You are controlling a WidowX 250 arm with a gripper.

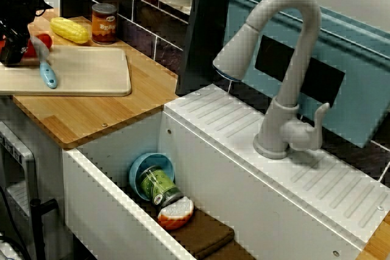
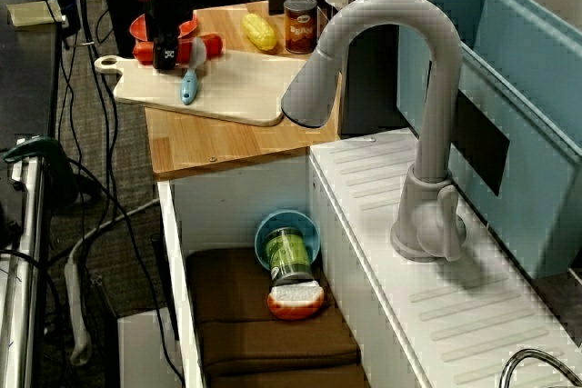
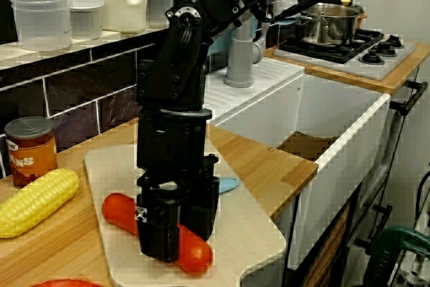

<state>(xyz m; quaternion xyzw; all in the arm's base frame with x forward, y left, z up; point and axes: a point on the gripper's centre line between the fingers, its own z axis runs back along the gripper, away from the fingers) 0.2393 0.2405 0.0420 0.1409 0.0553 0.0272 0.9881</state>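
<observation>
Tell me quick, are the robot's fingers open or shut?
Gripper: down over the red vegetable on the cutting board; whether its fingers grip it cannot be told.

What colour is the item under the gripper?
The item is red, clearest in the close counter view.

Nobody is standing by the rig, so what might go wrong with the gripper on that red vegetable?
The black gripper sits over the smooth, rounded red vegetable, which may roll or slip sideways. The blue-handled utensil lies close by on the pale cutting board; a sideways move might knock it off.
</observation>
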